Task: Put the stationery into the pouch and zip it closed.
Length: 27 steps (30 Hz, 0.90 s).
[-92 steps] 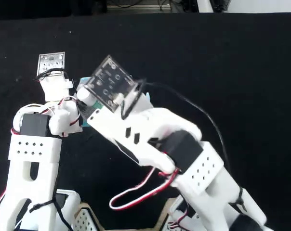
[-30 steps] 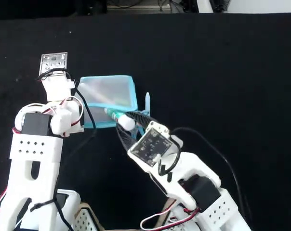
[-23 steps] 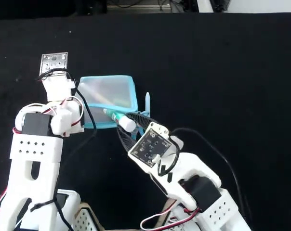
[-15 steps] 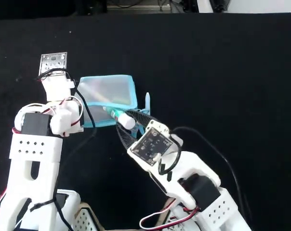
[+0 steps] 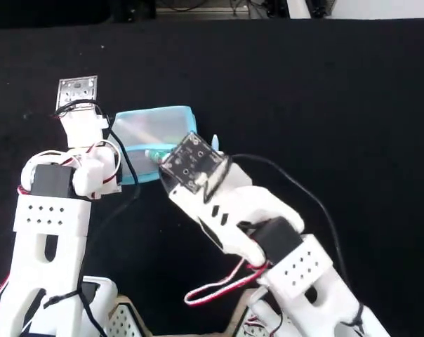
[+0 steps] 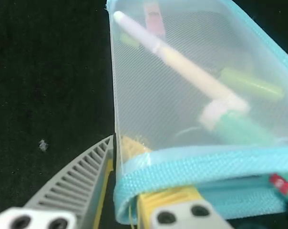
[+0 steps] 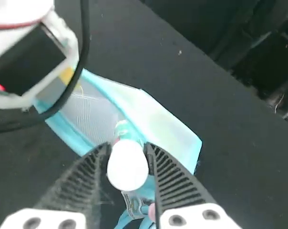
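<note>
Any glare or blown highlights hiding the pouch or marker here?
High view: no glare on the black table, no readable shadows; the right arm hides part of the pouch. Right wrist view: the marker cap is blown white, no surface detail. Left wrist view: even light, a pen shows through the mesh.

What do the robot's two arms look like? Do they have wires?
Both the left arm and the right arm are chunky white plastic with black motor blocks at the joints and panels dotted with small holes. Red and white cables loop along them. A small circuit board sits on each wrist. The right gripper's fingers are dark grey and ridged.
</note>
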Each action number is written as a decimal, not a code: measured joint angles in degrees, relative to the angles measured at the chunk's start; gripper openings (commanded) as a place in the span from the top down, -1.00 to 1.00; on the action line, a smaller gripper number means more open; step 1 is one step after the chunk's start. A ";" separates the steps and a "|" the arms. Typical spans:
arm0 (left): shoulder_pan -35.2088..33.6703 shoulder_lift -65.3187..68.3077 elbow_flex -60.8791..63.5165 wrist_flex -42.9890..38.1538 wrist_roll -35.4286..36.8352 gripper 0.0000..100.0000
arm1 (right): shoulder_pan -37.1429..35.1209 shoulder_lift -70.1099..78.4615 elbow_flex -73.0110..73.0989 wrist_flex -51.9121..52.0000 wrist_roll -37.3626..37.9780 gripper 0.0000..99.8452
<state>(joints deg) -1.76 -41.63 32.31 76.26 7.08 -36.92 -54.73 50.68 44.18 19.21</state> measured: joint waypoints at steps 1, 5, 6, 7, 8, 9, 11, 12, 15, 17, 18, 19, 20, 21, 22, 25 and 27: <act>0.00 0.00 0.00 0.00 0.00 0.93 | -0.26 0.44 -0.09 0.09 -0.79 0.97; 0.00 0.00 0.00 0.00 0.00 0.93 | -2.81 1.32 -0.09 0.53 -3.69 0.78; 0.00 0.00 0.00 0.00 0.00 0.93 | -3.25 1.67 -0.09 0.53 -3.87 0.72; 0.00 0.00 0.00 0.00 0.00 0.93 | -3.69 1.67 -0.09 0.88 -3.96 0.67; 0.00 0.00 0.00 0.00 0.00 0.93 | -4.04 1.67 -0.09 1.41 -4.13 0.64; 0.00 0.00 0.00 0.00 0.00 0.93 | -4.31 1.67 -0.09 2.11 -4.13 0.63; 0.00 0.00 0.00 0.00 0.00 0.93 | -4.57 1.67 -0.09 2.90 -4.04 0.63; 0.09 0.00 0.00 0.00 0.00 0.93 | -4.57 1.67 -0.09 3.08 -4.04 0.63; 0.09 0.00 0.00 0.00 0.00 0.93 | -4.66 1.67 -0.09 3.16 -3.96 0.63; 0.09 0.00 0.00 0.00 0.00 0.93 | -4.66 0.62 -0.09 3.16 -3.96 0.63; 0.09 0.00 0.00 0.00 0.00 0.93 | -4.57 -0.18 -0.09 3.25 -3.96 0.63; 0.09 0.00 0.00 0.00 0.00 0.93 | -4.57 -1.41 -0.09 3.69 -3.96 0.63; 0.09 0.00 0.00 0.00 0.00 0.93 | -4.48 -2.99 0.00 4.31 -3.96 0.63; 0.00 0.00 0.00 0.00 0.00 0.93 | -4.48 -4.75 0.00 5.27 -4.04 0.63; 0.00 0.00 0.00 0.00 0.00 0.93 | -4.48 -6.77 0.00 6.24 -4.04 0.63; 0.00 0.00 0.00 0.00 0.00 0.93 | -3.43 -13.71 0.00 8.79 -3.96 0.63; 0.00 0.00 0.00 0.00 0.00 0.93 | -0.35 -18.64 0.00 9.49 -3.96 0.63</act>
<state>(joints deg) -1.76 -41.63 32.31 76.26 7.08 -37.27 -73.36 50.68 53.67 15.25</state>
